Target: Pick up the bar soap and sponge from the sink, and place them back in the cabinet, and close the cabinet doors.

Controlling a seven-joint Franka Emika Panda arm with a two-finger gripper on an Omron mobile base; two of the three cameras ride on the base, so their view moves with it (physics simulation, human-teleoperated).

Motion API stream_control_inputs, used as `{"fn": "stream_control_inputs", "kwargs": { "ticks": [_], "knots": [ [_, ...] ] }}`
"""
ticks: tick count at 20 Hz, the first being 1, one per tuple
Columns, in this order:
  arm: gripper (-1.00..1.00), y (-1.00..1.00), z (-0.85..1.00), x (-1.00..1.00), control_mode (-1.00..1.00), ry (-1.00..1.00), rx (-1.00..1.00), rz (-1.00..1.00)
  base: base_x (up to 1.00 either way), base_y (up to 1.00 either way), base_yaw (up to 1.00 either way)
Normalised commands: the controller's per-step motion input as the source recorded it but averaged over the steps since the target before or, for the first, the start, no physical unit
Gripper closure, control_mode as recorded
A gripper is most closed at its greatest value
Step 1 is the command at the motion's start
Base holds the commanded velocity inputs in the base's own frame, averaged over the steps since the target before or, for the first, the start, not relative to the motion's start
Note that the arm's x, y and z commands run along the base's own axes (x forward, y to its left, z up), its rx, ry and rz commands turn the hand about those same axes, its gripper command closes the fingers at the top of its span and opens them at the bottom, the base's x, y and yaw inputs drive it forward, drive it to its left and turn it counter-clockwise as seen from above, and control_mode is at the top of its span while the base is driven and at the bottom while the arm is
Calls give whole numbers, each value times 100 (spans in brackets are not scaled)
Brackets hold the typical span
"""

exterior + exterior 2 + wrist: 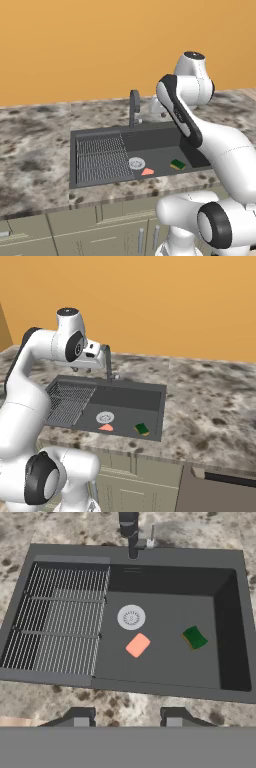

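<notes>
The dark grey sink [150, 554] lies straight below my hand. On its floor, just beside the round drain [131, 617], rests the salmon-pink bar soap [137, 645] [147, 171] [106, 427]. The green-and-yellow sponge [194, 637] [177, 164] [142, 429] sits further right on the same floor, apart from the soap. My gripper [127, 718] [84, 368] hangs high above the sink's near rim, open, its fingertips wide apart with nothing between them. The cabinet and the cabinet doors are out of view.
A ribbed draining rack [60, 619] fills the sink's left part. The dark faucet [129, 532] [134, 107] rises at the back rim, across the sink from my hand. Speckled stone counter [210, 396] surrounds the sink, below an orange wall. Short doors with steel handles [141, 240] sit below.
</notes>
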Motion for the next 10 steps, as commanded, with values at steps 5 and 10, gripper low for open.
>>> {"fn": "stream_control_inputs", "kwargs": {
  "ticks": [5, 10],
  "knots": [
    [-100, 0, -2, 0, -100, 0, 0, 0, 0, 0, 0],
    [-100, 0, -33, 0, -100, 0, 0, 0, 0, 0, 0]
  ]
}}
